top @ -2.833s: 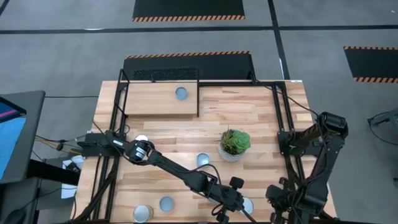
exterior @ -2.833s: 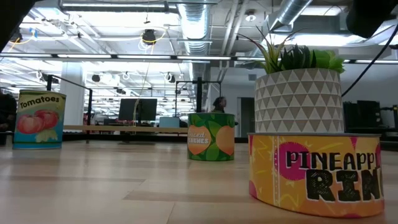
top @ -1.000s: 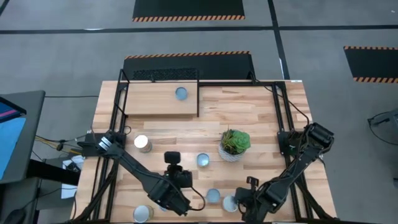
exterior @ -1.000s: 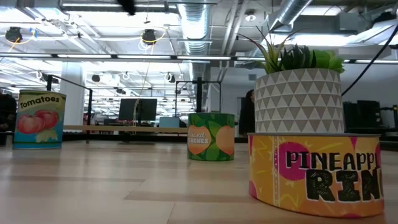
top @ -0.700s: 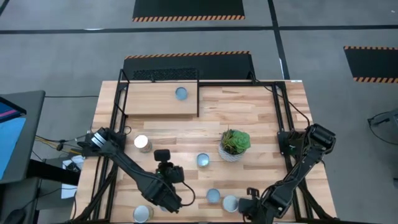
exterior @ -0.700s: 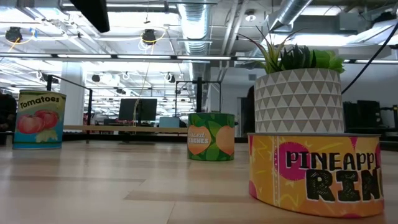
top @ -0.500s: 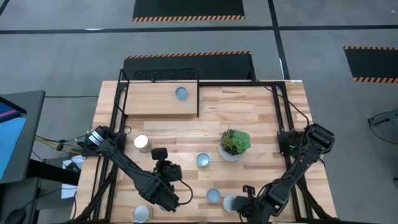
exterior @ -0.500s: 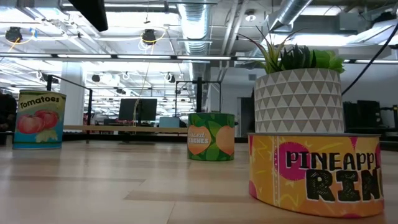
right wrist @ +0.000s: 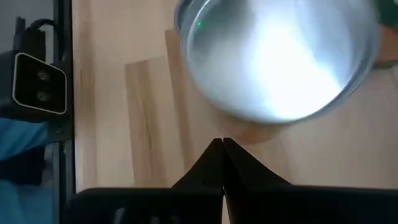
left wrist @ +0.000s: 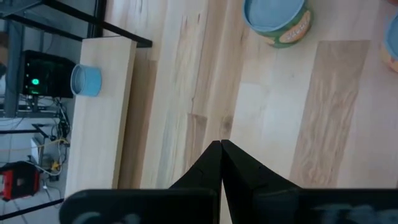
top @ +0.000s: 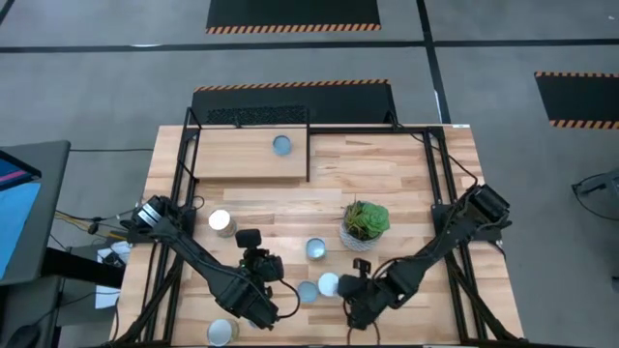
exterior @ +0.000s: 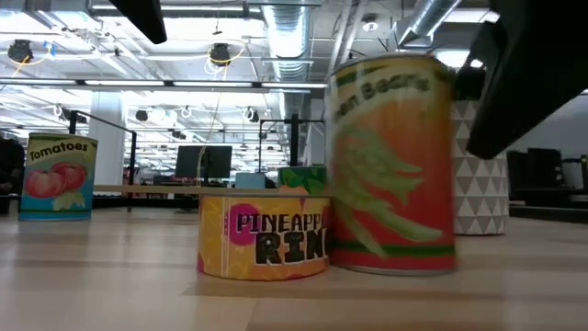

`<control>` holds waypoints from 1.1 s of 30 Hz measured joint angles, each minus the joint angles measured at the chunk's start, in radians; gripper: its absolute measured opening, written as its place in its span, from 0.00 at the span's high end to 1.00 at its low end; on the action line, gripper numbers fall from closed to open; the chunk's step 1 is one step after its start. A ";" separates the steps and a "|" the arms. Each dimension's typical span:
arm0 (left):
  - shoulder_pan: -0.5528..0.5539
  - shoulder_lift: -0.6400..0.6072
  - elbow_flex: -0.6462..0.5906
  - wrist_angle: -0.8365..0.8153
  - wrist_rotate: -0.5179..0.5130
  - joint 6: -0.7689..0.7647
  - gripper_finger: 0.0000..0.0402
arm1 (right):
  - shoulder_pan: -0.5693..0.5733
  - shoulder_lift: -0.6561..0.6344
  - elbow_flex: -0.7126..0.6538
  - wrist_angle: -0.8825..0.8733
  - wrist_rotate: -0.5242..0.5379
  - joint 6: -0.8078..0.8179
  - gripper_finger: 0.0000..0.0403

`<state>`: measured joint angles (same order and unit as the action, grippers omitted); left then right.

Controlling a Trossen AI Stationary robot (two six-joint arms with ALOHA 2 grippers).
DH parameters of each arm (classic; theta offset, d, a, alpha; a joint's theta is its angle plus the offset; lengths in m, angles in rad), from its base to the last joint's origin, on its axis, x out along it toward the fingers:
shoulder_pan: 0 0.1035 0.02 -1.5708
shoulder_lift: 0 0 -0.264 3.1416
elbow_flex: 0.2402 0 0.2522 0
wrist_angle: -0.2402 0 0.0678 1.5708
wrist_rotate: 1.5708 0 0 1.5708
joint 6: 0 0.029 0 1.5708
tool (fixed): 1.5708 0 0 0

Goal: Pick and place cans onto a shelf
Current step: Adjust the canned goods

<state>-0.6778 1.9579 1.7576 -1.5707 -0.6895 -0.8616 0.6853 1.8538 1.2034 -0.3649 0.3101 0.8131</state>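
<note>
Cans are mostly waiting for you: one pale-blue-topped can (top: pixel 281 145) stands on the shelf (top: pixel 222 164) at the tabletop's far left corner, while the rest sit on the tabletop (top: pixel 406 169), most toward its near edge beside the plant (top: pixel 366 220). Your right gripper (right wrist: pixel 221 144) has its fingers pressed together, holding nothing, tips just beside a silver-topped can (right wrist: pixel 280 59). Your left gripper (left wrist: pixel 221 146) is likewise pinched together and empty near the near edge.

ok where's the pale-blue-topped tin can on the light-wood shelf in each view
high view: pale-blue-topped tin can standing on the light-wood shelf.
low view: cannot make it out.
left wrist view: the can on the shelf.
right wrist view: not in it.
shared landmark: the shelf itself.
</note>
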 joint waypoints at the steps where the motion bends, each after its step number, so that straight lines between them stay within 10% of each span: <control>1: -0.002 0.000 0.000 0.000 0.000 0.000 1.00 | 0.000 0.000 0.000 0.000 -0.020 0.000 0.96; 24: -0.006 0.002 0.000 0.000 -0.017 0.003 1.00 | -0.232 0.000 0.000 0.239 0.084 -0.378 0.97; 33: -0.008 0.002 0.000 0.000 -0.032 0.003 1.00 | -0.147 0.000 0.000 0.235 -0.103 -0.354 0.96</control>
<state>-0.6853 1.9594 1.7573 -1.5710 -0.7212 -0.8585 0.5384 1.8537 1.2030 -0.1296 0.2075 0.4587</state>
